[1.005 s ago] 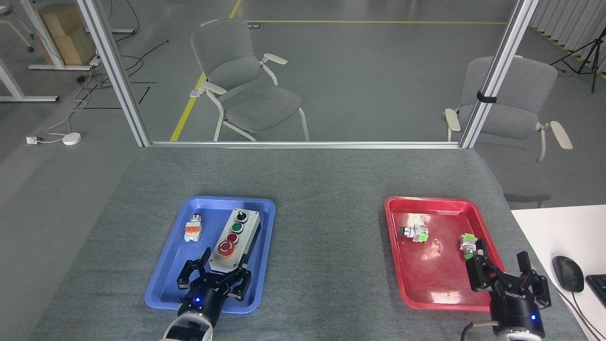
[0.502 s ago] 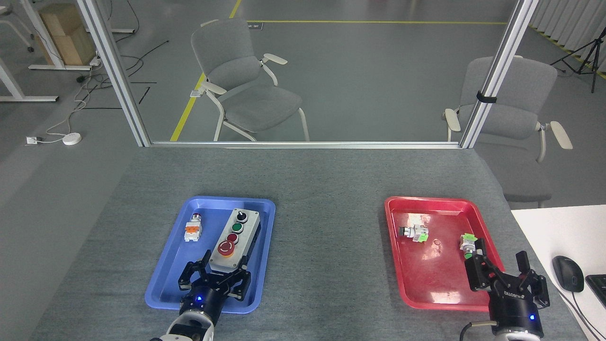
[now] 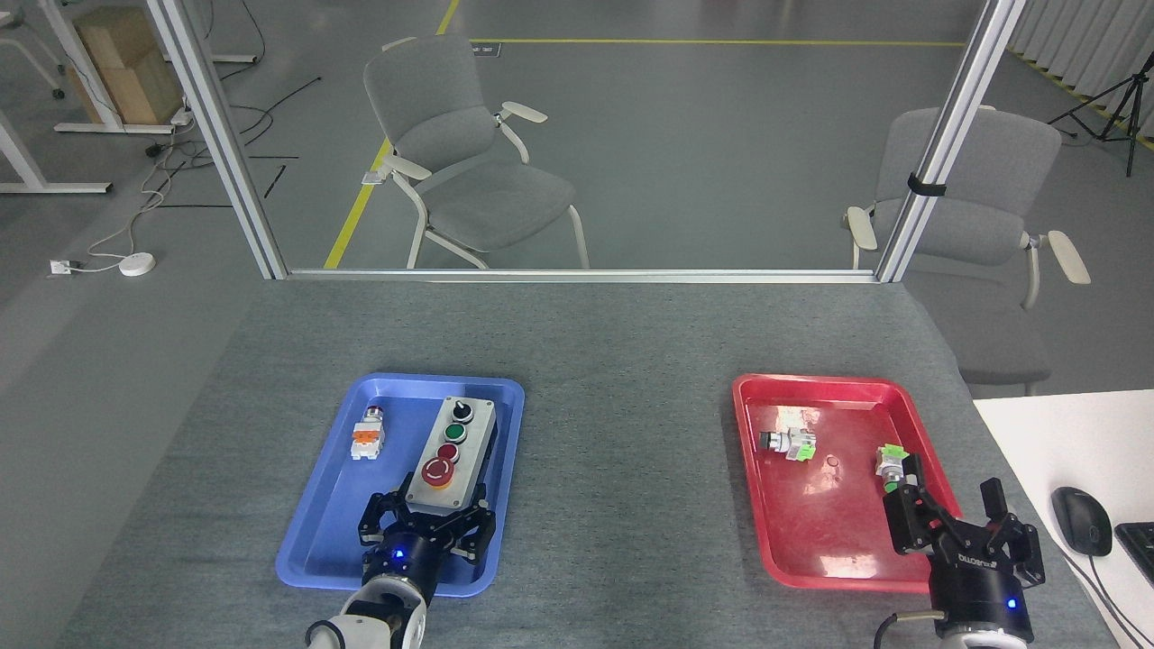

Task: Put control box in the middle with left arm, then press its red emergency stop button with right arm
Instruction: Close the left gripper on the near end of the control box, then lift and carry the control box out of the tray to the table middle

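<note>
Left gripper [image 3: 426, 527] sits with fingers spread at the near end of the control box [image 3: 450, 451], not clamped on it. That box lies in the blue tray [image 3: 315, 527], beside 1 small orange switch [image 3: 367, 434]; its red emergency stop button [image 3: 439, 471] faces up. Right gripper [image 3: 963, 527] hangs open over the red tray [image 3: 811, 559], which holds 2 small switches [image 3: 789, 442].

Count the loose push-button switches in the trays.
3: one in the blue tray, left of the control box; two in the red tray. None looks hidden.
</note>
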